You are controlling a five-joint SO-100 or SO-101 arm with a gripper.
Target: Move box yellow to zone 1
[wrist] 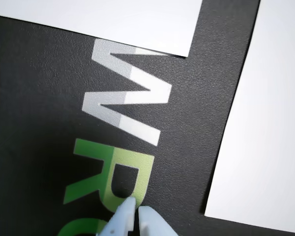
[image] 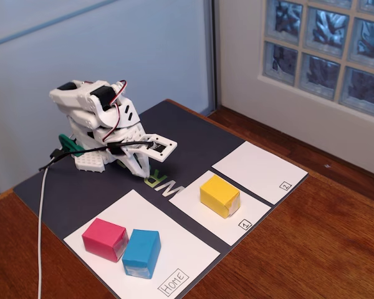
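Your yellow box already sits on zone 1, so the end effector rests folded over the dark mat, apparently closed and empty.

from the fixed view i see open dark mat between my folded arm and the paper sheets, nothing standing on it. the yellow box sits alone on zone 1, clear air on every side of it. the sheet marked 2 is bare. the pink block and blue block touch on the home sheet, so no finger fits between them. the wall rises behind the mat.
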